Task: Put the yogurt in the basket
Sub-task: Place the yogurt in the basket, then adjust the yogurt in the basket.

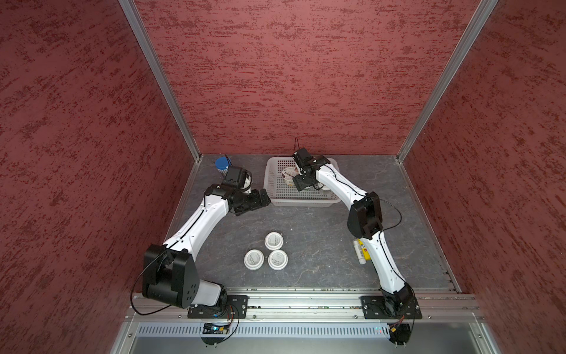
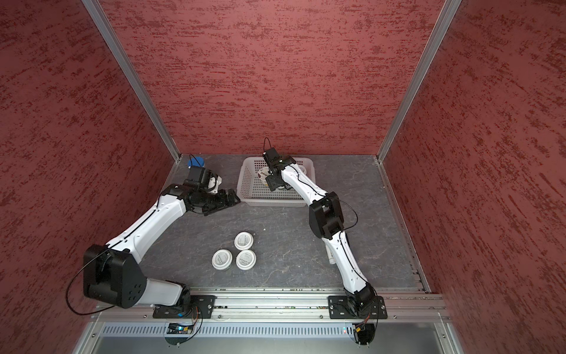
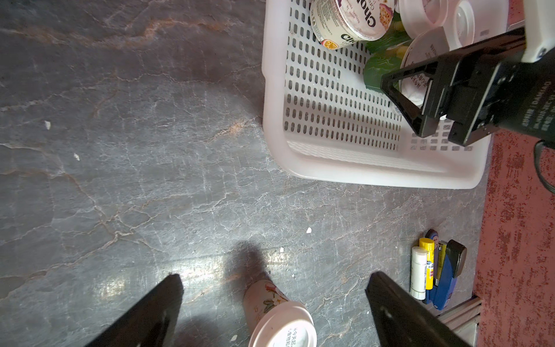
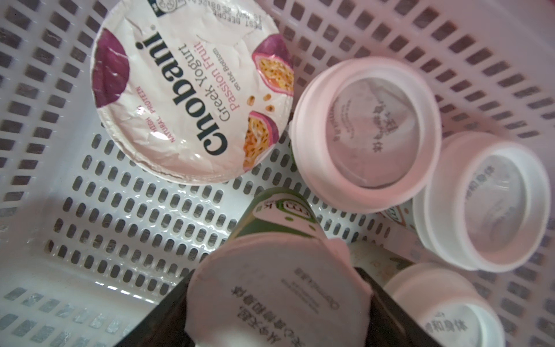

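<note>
Now, deep inside the pale greyish-white perforated plastic basket (image 1: 300, 202), my right claw (image 4: 274, 279) brackets a green-sided yogurt cup with a flat white printed lid (image 3: 381, 67). Its jaws stand wide on either side of the cup, and from my screens I cannot tell whether they press it or merely flank it. Beside it in the basket sit the wide foil-lidded Chobani cup (image 4: 192, 90) and three small white-capped cups (image 4: 366, 135) (image 4: 486, 204) (image 4: 441, 315), crowded together. Three more white-lidded cups (image 1: 273, 240) (image 1: 253, 259) (image 1: 277, 259) wait in a tight cluster on the dark grey stone-patterned tabletop (image 1: 321, 245), well apart from the basket. My left claw (image 3: 274, 278) hangs wide and empty just beside the basket's near corner.

What worries me is that the green cup looks tilted, so a release here may tip it against its neighbours or onto its side. Its lid overhangs both fingers, and I judge a lift-out could snag that edge and drag the cup up. One white-capped cup stands just beside a finger and could get knocked. The basket looks light, so a scrape on its wall or a nudge from the left claw may shift it. On the tabletop the clustered cups touch or nearly so, and wide jaws closing round one may shove the others over.
</note>
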Controlling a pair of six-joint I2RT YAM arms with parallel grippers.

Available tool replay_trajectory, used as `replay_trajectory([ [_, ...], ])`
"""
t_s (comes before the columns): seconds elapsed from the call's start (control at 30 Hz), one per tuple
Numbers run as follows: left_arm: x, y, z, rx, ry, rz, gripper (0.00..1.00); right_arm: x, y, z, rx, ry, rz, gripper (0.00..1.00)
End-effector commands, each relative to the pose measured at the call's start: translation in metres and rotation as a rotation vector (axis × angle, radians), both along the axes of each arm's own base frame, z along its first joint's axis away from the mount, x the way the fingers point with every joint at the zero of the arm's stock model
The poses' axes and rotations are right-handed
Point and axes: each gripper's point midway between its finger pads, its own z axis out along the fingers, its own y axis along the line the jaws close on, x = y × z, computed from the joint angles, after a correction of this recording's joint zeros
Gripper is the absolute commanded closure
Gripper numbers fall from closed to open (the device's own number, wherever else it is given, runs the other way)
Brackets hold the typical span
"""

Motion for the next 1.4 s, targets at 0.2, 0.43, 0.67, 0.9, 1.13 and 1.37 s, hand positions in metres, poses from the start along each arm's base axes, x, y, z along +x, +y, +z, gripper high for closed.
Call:
replay_trajectory([
  [0.2,0.003,0.004,-0.010,0.011,0.016,0.008,0.00,0.010,-0.011,-0.007,-0.032,-0.017,-0.011,0.12],
  [0.43,0.004,0.004,-0.011,0.010,0.020,0.009,0.00,0.017,-0.001,0.023,0.049,-0.087,-0.022,0.11],
  [0.67,0.003,0.006,-0.010,0.019,0.016,0.013,0.00,0.021,-0.002,0.015,0.038,-0.097,-0.033,0.12],
  [0.9,0.003,0.005,-0.009,0.014,0.013,0.011,0.00,0.020,-0.011,0.017,0.004,-0.116,-0.047,0.15],
  [1.13,0.002,0.004,-0.011,0.010,0.017,0.012,0.00,0.018,-0.019,0.022,-0.029,-0.140,-0.055,0.16],
  [1.37,0.002,0.004,-0.011,0.010,0.018,0.012,0.00,0.015,-0.022,0.026,-0.030,-0.153,-0.054,0.16],
])
